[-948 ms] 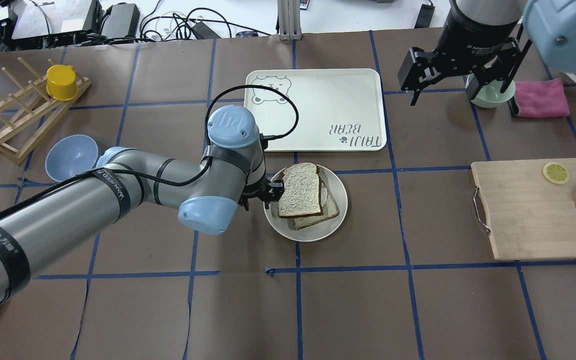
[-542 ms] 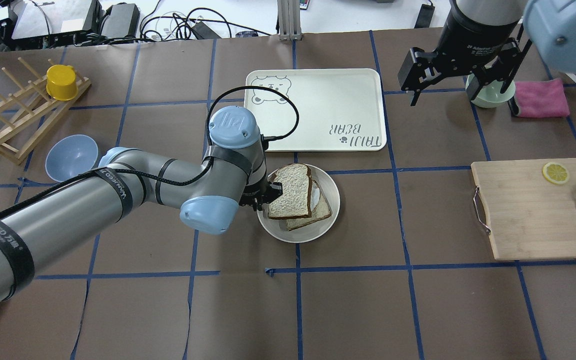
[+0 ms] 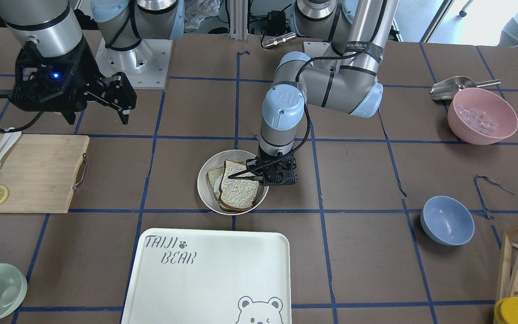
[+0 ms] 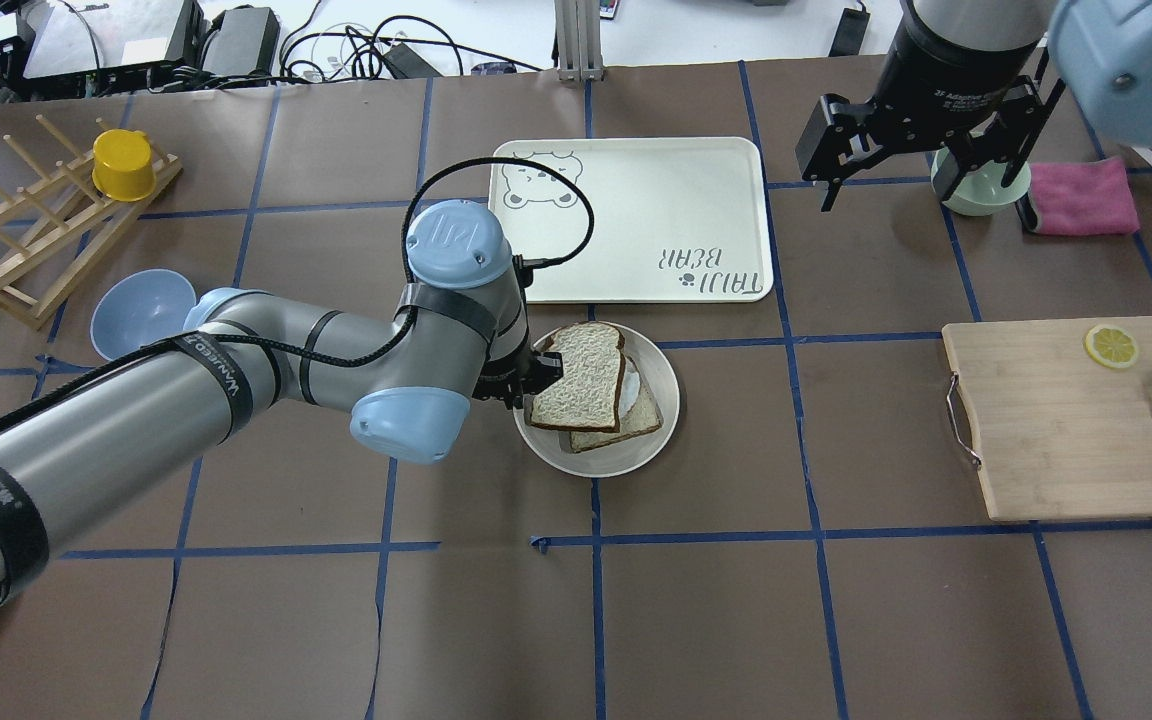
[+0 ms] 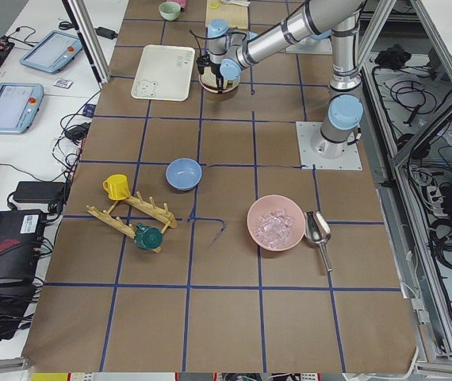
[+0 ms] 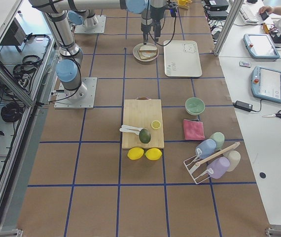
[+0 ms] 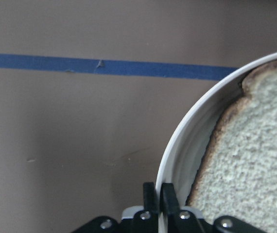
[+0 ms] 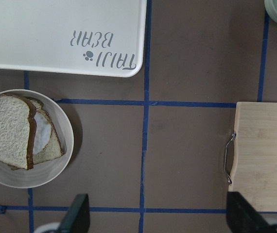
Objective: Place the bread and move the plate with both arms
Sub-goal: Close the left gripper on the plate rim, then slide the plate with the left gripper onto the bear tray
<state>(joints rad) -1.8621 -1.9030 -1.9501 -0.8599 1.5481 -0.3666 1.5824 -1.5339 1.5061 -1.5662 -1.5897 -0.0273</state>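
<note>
Bread part looks done to me. The pale speckled bread slice with the brown crust (image 4: 581,385) is lying flat in the round cream-white plate (image 4: 626,457), stacked on the other slice carrying the fried egg (image 8: 41,138). So you're really on the plate move now.

Your left gripper (image 7: 159,196) is pinched shut on the plate's rim on the robot's left side, one finger outside the wall and one inside. The bread's crust sits just beside that inner finger. I can't tell whether it's actually touching.

My take is to keep the plate level and go slow. You only have it by one edge, so any tilt or jerk could slide the top slice off the egg. Don't push the inner finger further in either, or you'll shove the crust.

The right gripper (image 8: 160,218) is hanging high with its fingers wide apart, holding nothing and well away from the plate. If both arms are meant to carry, I'd bring it down onto the opposite rim. The plate sits just short of the rectangular cream bear tray (image 4: 636,210).
</note>
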